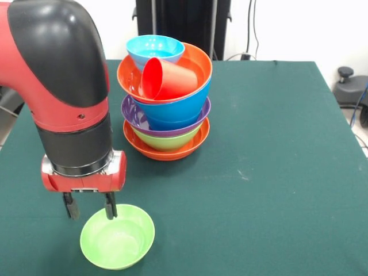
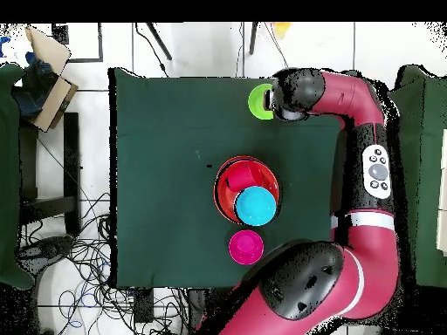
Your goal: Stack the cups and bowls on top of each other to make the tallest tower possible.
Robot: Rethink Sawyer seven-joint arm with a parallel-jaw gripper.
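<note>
Nearest me, at six o'clock on the desk [image 1: 276, 172], my gripper [image 1: 89, 206] hangs with jaws parted astride the loose green bowl's [image 1: 117, 237] rim, gripping nothing yet. Toward twelve, the tower [image 1: 167, 115] is mostly built, the red cup [image 1: 168, 78] tipped inside; a magenta bowl [image 2: 246, 247] waits beyond.

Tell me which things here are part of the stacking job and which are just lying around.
Part of the job:
- tower of nested bowls, orange one at the bottom
- red cup lying on its side in the top orange bowl
- light blue bowl on the tower's rim
- loose green bowl, fingers at its rim
- magenta bowl

Lying about:
- cardboard box off the table
- cables on the floor
</note>
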